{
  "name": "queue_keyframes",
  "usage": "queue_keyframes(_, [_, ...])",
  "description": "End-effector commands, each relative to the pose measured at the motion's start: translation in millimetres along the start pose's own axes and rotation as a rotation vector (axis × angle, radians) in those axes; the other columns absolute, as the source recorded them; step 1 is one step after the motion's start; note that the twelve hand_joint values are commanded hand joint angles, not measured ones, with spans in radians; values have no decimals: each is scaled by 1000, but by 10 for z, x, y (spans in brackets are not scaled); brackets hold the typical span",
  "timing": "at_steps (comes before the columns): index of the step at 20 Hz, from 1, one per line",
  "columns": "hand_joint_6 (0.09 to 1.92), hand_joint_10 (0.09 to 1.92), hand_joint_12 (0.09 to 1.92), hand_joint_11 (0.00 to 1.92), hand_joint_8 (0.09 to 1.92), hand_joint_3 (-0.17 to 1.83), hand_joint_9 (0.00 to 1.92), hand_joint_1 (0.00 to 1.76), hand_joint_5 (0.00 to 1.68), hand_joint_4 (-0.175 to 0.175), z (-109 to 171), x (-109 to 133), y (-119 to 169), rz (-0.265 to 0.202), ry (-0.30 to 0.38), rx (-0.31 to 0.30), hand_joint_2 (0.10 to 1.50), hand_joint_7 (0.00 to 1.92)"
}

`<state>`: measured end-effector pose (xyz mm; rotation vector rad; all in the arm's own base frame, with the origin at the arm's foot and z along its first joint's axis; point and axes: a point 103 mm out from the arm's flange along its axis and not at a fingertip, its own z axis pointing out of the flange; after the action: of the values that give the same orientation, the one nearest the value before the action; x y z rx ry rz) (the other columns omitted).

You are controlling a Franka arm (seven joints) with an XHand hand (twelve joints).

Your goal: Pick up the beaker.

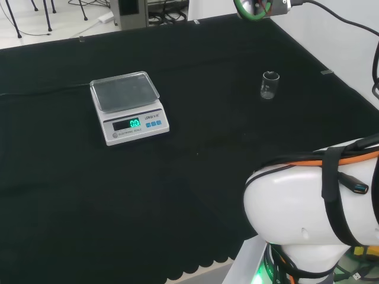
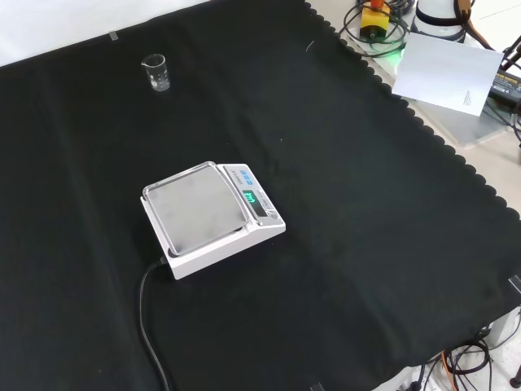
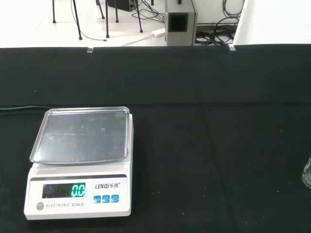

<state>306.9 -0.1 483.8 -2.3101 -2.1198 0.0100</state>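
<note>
Glass beaker: clear, small, standing upright on the black cloth, mouth up, long axis vertical.
Beaker, head view: right of centre and well apart from the scale, which stands to its left.
Beaker, front view: near the upper left, farther off than the scale, with bare cloth between them.
Beaker, wrist view: just a clear sliver at the picture's edge; the scale is large and close there.
Beaker contents: cannot tell; no print on the glass can be made out.
Scale: white body, flat metal pan with nothing on it, lit green digits on a dark display, a row of small blue buttons beside it.
Scale writing: small print sits under the display and above the buttons, plus a round mark at the front corner.
Cord: black, runs from the scale's back over the cloth.
Arm: white link with black straps, at the head view's lower right.
Hand: cannot tell whether it is spread or curled.
</note>
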Motion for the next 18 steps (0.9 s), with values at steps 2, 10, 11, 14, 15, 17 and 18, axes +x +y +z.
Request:
queue_keyframes(2, [557, 766, 1337, 448, 749, -175, 772, 753, 473, -69, -633, -590, -36, 15, -127, -149, 1147, 586])
queue_keyframes(10, [674, 730, 1368, 415, 750, -175, 802, 740, 505, -70, -415, -795, 332, 26, -53, -150, 1164, 606])
queue_keyframes(11, [681, 731, 1368, 417, 751, -175, 805, 741, 511, -71, -385, -819, 361, 27, -41, -148, 1164, 609])
queue_keyframes(14, [718, 731, 1362, 426, 755, -175, 814, 744, 518, -73, -271, -896, 481, 31, -17, -127, 1166, 621])
queue_keyframes(15, [728, 732, 1361, 428, 756, -175, 817, 744, 520, -74, -230, -923, 536, 32, -11, -118, 1166, 625])
queue_keyframes(17, [739, 733, 1361, 430, 758, -175, 821, 746, 525, -75, -149, -982, 656, 34, 5, -110, 1167, 632])
queue_keyframes(18, [744, 733, 1361, 431, 759, -175, 822, 746, 528, -76, -116, -1003, 697, 37, 12, -111, 1167, 635])
